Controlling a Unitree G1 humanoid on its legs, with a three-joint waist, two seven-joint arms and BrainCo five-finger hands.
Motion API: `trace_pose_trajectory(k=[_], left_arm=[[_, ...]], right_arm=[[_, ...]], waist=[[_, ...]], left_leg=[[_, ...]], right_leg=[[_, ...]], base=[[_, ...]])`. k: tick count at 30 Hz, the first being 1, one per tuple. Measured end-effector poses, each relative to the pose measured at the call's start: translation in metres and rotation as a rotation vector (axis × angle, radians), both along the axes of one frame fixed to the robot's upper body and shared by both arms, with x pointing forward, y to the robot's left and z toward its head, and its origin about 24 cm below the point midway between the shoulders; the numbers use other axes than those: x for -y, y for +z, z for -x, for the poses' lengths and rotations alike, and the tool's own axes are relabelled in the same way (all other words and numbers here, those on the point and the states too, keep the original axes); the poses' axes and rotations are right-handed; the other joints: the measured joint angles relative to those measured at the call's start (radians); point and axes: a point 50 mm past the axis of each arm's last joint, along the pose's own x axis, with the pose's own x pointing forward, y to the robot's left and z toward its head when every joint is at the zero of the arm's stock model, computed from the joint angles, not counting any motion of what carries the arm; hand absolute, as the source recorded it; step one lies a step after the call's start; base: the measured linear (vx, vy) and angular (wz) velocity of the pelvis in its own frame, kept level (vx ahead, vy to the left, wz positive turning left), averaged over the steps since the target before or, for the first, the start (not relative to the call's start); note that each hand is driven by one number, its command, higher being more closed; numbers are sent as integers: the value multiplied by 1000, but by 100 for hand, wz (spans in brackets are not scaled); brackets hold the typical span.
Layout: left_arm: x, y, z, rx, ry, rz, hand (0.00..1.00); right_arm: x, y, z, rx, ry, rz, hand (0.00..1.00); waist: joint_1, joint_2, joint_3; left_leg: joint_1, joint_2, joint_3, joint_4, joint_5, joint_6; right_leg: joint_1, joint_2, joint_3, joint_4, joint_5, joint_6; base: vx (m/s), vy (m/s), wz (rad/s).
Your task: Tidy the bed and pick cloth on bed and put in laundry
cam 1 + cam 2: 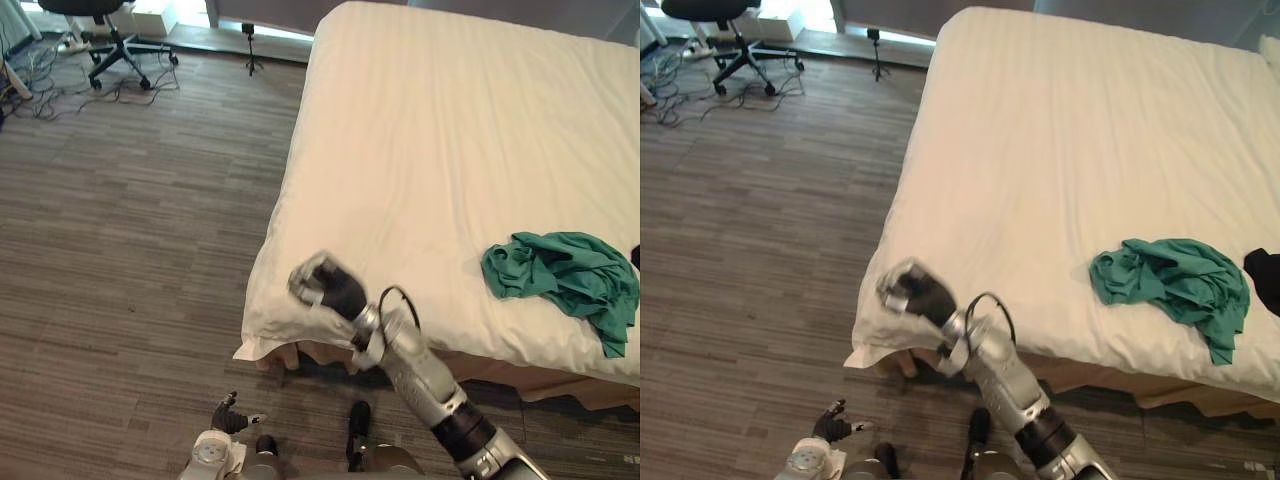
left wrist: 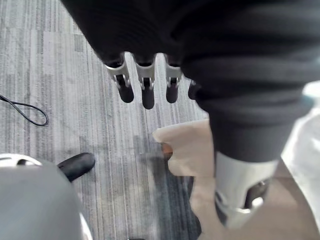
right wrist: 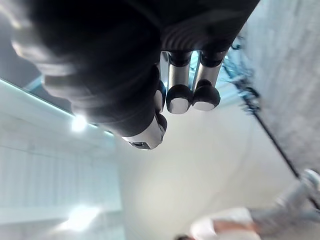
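Note:
A crumpled green cloth [image 1: 565, 275] lies on the white bed [image 1: 430, 150] near its front edge, far to the right. My right hand [image 1: 325, 285] hovers over the bed's near left corner, well left of the cloth; its fingers [image 3: 192, 95] are curled and hold nothing. My left hand [image 1: 228, 415] hangs low over the wooden floor in front of the bed. Its fingers [image 2: 145, 87] are relaxed and empty, and the sheet's hanging corner [image 2: 185, 150] shows past them.
A dark item [image 1: 1265, 278] lies on the bed at the right edge, just beyond the green cloth. An office chair [image 1: 105, 30], a small tripod [image 1: 250, 50] and loose cables [image 1: 45, 95] stand at the far left on the wooden floor [image 1: 130, 250].

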Motion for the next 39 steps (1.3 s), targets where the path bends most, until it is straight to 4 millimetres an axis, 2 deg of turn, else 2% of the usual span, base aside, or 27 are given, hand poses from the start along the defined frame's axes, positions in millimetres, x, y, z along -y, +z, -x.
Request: trace_pose_trajectory(k=[1, 4, 5, 7, 9, 10, 11, 13, 16, 18, 20, 21, 22, 24, 25, 26, 27, 29, 31, 32, 33, 34, 35, 36, 37, 38, 39], left_arm=[[0, 0, 0, 0, 0, 0, 0], [0, 0, 1, -2, -3, 1, 0], [0, 1, -2, 7, 1, 5, 0], [3, 4, -11, 37, -8, 14, 0], [7, 9, -22, 86, -9, 34, 0], [9, 10, -22, 95, -9, 39, 0], [11, 10, -22, 107, 5, 55, 0], [12, 7, -16, 104, 21, 71, 0], [13, 9, -18, 118, 18, 72, 0], [14, 11, -20, 142, 12, 77, 0], [12, 11, -20, 147, 18, 73, 0], [8, 11, -18, 138, 18, 62, 0], [7, 10, -16, 133, 21, 57, 0], [5, 10, -14, 128, 25, 49, 0], [6, 11, -18, 136, 21, 50, 0], [7, 12, -21, 145, 13, 49, 0], [9, 14, -26, 155, 5, 48, 0], [9, 12, -25, 141, 5, 47, 0], [9, 10, -24, 119, -1, 39, 0], [9, 9, -22, 101, -15, 32, 0], [10, 8, -21, 93, -19, 29, 0], [11, 5, -13, 60, -28, 19, 0], [9, 4, -9, 44, -27, 10, 0], [7, 3, -6, 34, -26, 3, 0], [2, 2, -1, 9, -34, -15, 0], [2, 1, 0, -10, -45, -22, 0], [4, 1, -2, -11, -58, -22, 0]], right_arm=[[3, -1, -4, -15, -23, -7, 100], [21, -4, -23, -80, -133, 4, 100], [29, 1, -35, -93, -177, 12, 100], [51, 17, -56, -85, -259, 25, 100], [90, 34, -79, -108, -385, 54, 100], [104, 33, -84, -136, -425, 62, 100], [121, 25, -86, -191, -470, 55, 100], [147, -9, -80, -333, -535, 25, 100], [155, -23, -71, -351, -535, -5, 100], [166, -43, -58, -407, -570, -21, 100], [173, -70, -40, -480, -605, -88, 100], [174, -96, -23, -557, -634, -146, 100], [174, -105, -16, -586, -643, -158, 0], [177, -154, 24, -761, -713, -207, 0], [183, -189, 57, -923, -788, -214, 0], [189, -214, 88, -1059, -858, -210, 0], [194, -249, 146, -1302, -974, -201, 0], [192, -279, 224, -1627, -1081, -173, 0], [184, -288, 280, -1831, -1117, -149, 0], [175, -291, 302, -1918, -1106, -130, 0], [170, -292, 307, -1940, -1095, -129, 0], [159, -295, 305, -1955, -1038, -121, 0], [153, -297, 295, -1932, -985, -107, 0], [149, -297, 291, -1920, -952, -97, 0], [141, -298, 280, -1882, -885, -100, 0], [139, -298, 263, -1830, -825, -77, 0], [139, -297, 256, -1806, -807, -70, 0]], waist=[[0, 3, 0], [1, 34, 12], [0, 48, 28], [0, 78, 78], [2, 130, 168], [2, 143, 188], [3, 159, 216], [2, 166, 230], [-9, 166, 230], [-11, 159, 225], [-13, 139, 209], [-26, 117, 188], [-36, 110, 179], [-54, 76, 145], [-61, 69, 134], [-66, 67, 128], [-72, 69, 128], [-106, 76, 125], [-128, 73, 124], [-134, 68, 117], [-135, 65, 113], [-137, 86, 104], [-140, 84, 93], [-141, 86, 94], [-137, 60, 78], [-132, 51, 73], [-132, 54, 75]], left_leg=[[0, 0, 0, 0, 0, -1], [-25, -2, -1, 7, 1, -1], [-57, -6, -1, 19, 2, 0], [-96, -13, -5, 38, 8, 6], [-132, -21, -14, 52, 19, 10], [-140, -22, -17, 52, 23, 11], [-143, -23, -23, 48, 27, 9], [-142, -20, -24, 34, 30, 6], [-127, -20, -21, 33, 26, 7], [-104, -20, -17, 35, 17, 8], [-90, -19, -2, 36, 2, 9], [-83, -18, 8, 42, -10, 9], [-81, -18, 14, 45, -14, 10], [-55, -19, 52, 49, -33, 11], [-46, -21, 62, 50, -40, 12], [-41, -22, 74, 49, -44, 13], [-24, -27, 90, 39, -47, 13], [11, -32, 123, 15, -50, 12], [51, -32, 170, -2, -56, 5], [78, -24, 208, -2, -59, 4], [83, -20, 228, -2, -60, 4], [93, 21, 298, 2, -64, 1], [104, 45, 337, 5, -64, -2], [112, 51, 356, 11, -64, -2], [125, 47, 392, 31, -70, -11], [122, 56, 421, 76, -89, -34], [118, 67, 429, 104, -91, -36]], right_leg=[[0, 0, 0, 0, 0, 0], [-19, -2, 6, 0, 7, -9], [-45, -6, 15, 0, 16, -20], [-80, -15, 18, 7, 34, -23], [-108, -22, 22, 7, 50, -26], [-114, -23, 22, 8, 53, -25], [-117, -24, 20, 8, 53, -25], [-125, -17, 25, 8, 52, -24], [-113, -15, 30, 7, 48, -20], [-91, -12, 42, 7, 40, -10], [-81, -10, 51, 7, 33, -5], [-76, -8, 59, 6, 30, -1], [-74, -8, 62, 6, 27, 1], [-66, -7, 95, 6, 24, 6], [-64, -7, 106, 6, 23, 8], [-64, -7, 113, 7, 22, 9], [-60, -9, 130, 7, 20, 11], [-53, -6, 150, 7, 19, 13], [-40, 7, 179, 8, 19, 14], [-32, 13, 160, 7, 10, 6], [-29, 11, 123, 8, -9, -12], [-59, 3, -52, 111, -73, -76], [-89, -3, -123, 217, -124, -100], [-96, -8, -154, 272, -146, -96], [-98, -38, -186, 332, -177, -69], [-110, -30, -165, 340, -205, -67], [-111, -23, -148, 341, -204, -69]], base=[[0, 0, 0], [-34, -6, -2], [-67, -9, -4], [-65, -10, 5], [-75, -13, 10], [-59, -17, 9], [-24, -17, 5], [27, -14, -6], [44, 16, -5], [40, 35, -4], [48, 40, -11], [57, 44, -16], [77, 55, -25], [101, 73, -42], [89, 63, -39], [86, 63, -38], [84, 61, -39], [75, 55, -48], [17, 13, -66], [-3, -16, -62], [-29, -40, -86], [-11, -33, -101], [26, -28, -111], [135, -42, -103], [163, -111, -100], [135, -134, -92], [81, -146, -74]])
